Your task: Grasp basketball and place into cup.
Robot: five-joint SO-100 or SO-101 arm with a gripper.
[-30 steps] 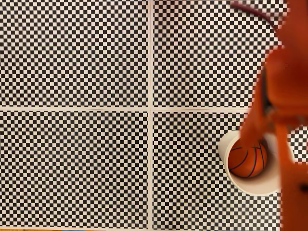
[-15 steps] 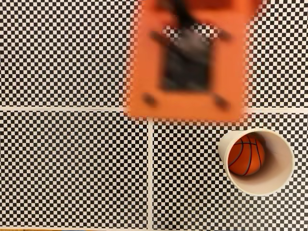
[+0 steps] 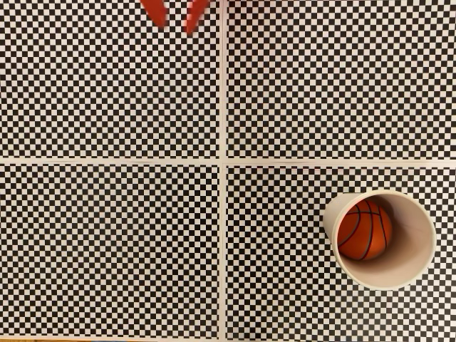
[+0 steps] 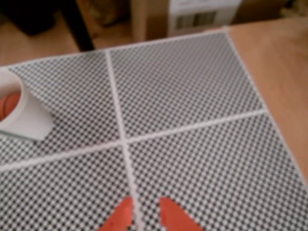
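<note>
From my feed: one gripper (image 4: 143, 208) nearest me, jaws slightly apart and holding nothing. Farther off, one cup (image 3: 399, 267) near the checkered mat's (image 3: 107, 235) edge, with one basketball (image 3: 363, 231) sitting inside it.

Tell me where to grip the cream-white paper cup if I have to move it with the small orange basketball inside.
Pinch the cream-white paper cup at its rolled rim, one finger inside the mouth, coming from above on the side away from the small orange basketball. The ball sits against the left wall in the fixed view, leaving room on the right. The gripper looks open.
</note>
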